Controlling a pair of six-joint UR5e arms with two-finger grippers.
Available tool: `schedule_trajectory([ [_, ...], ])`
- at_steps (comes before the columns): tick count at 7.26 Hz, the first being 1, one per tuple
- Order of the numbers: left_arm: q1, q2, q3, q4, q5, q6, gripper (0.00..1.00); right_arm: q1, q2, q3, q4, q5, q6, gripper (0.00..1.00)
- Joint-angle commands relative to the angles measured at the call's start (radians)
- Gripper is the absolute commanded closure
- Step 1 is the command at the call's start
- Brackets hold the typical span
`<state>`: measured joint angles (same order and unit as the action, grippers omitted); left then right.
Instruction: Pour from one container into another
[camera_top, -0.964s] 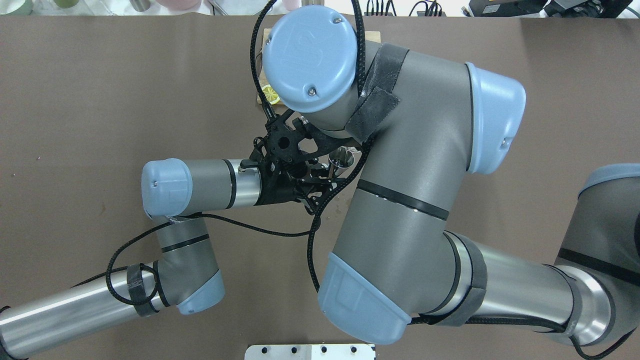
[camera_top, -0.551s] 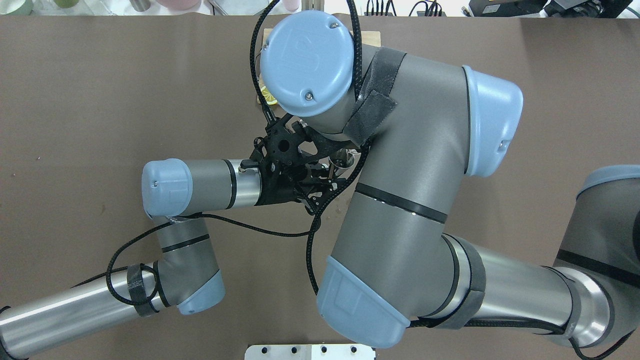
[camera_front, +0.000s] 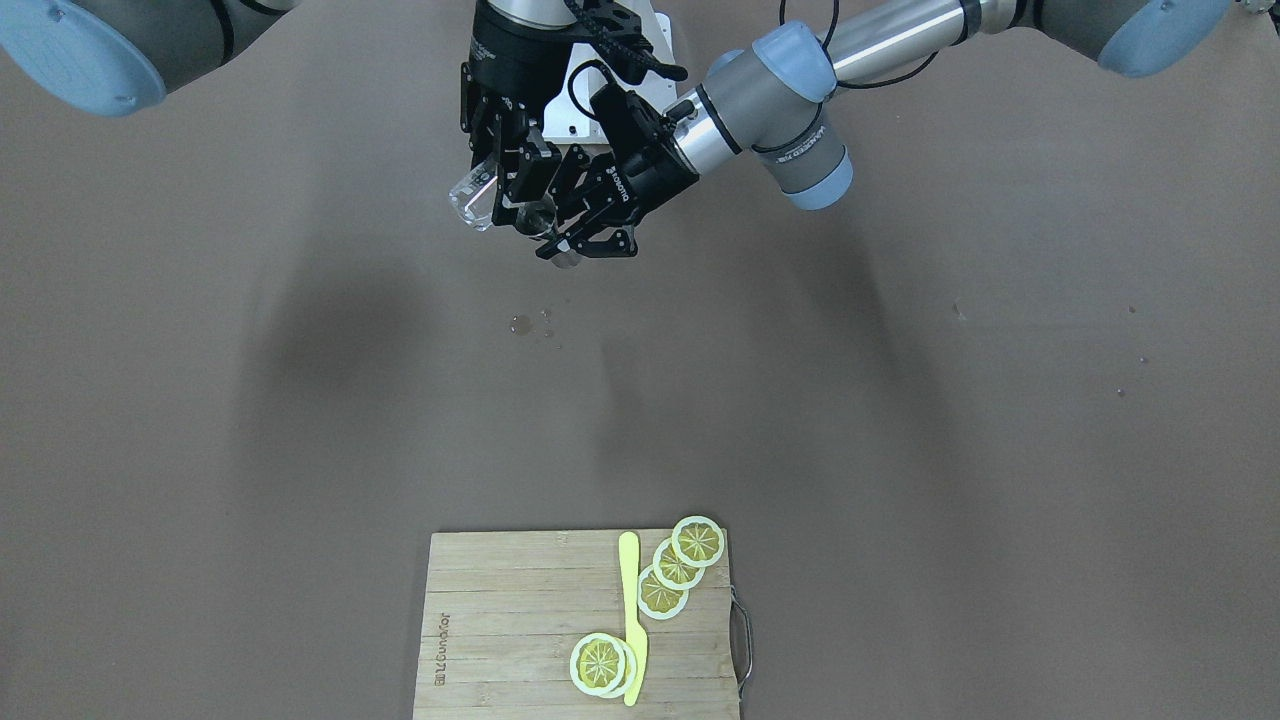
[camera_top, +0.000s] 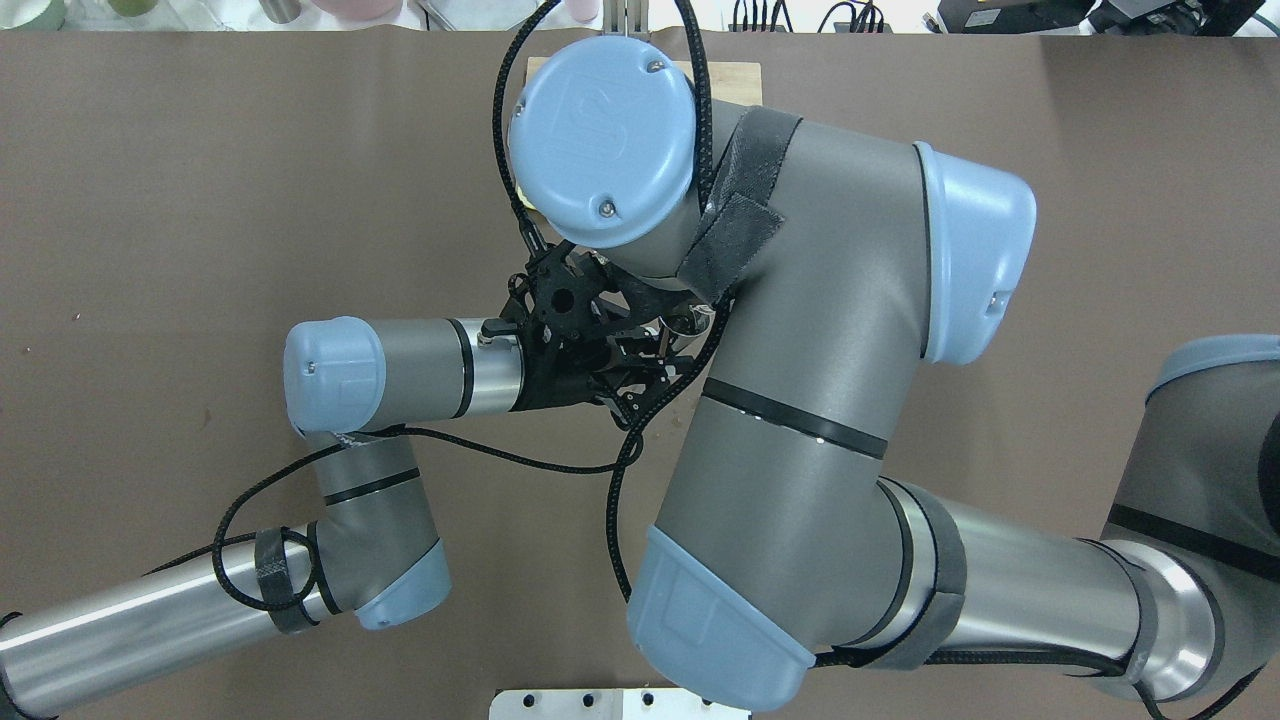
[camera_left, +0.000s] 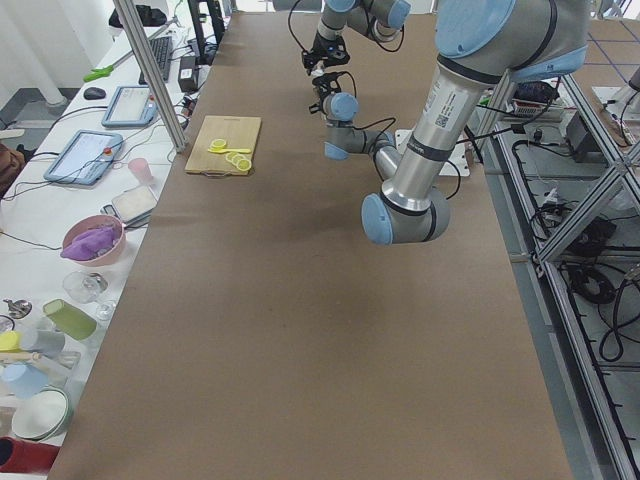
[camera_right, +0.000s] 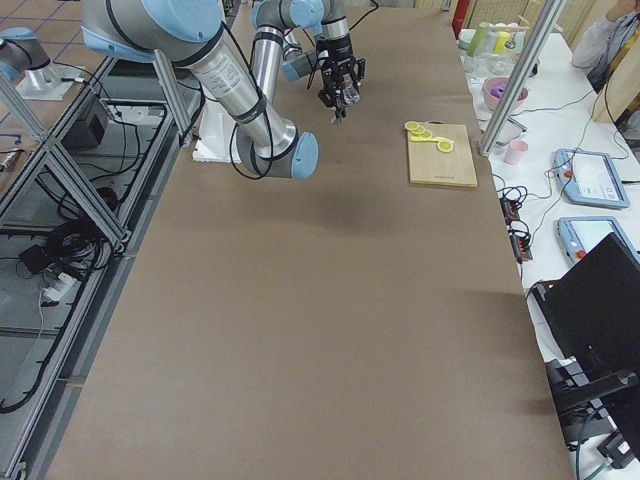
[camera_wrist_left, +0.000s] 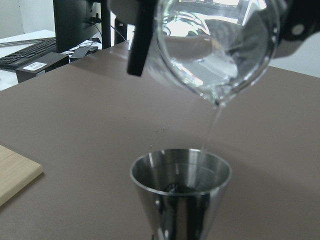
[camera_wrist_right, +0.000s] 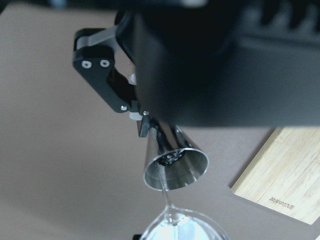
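Holding the tilted clear glass between its closed fingers, the right gripper lets a thin stream fall into the steel jigger. The left gripper clamps this jigger by its lower part, above the table. The main risk, I think, is spilling: the stream enters close to one side of the rim, so a little more tilt or a small shift of either arm can send water outside. Some drops lie on the table below. The small jigger can also overflow.
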<state>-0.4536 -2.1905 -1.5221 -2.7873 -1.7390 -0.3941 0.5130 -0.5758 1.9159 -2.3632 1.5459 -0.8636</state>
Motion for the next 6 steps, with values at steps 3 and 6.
schedule_trajectory([
  [3,0.001,-0.002,0.0,0.002,-0.001,0.0,1.0,0.002,0.001,0.002,0.004,0.003,0.0,1.0],
  [6,0.001,0.0,0.0,0.002,-0.001,0.0,1.0,0.007,0.004,0.011,0.01,0.034,0.005,1.0],
])
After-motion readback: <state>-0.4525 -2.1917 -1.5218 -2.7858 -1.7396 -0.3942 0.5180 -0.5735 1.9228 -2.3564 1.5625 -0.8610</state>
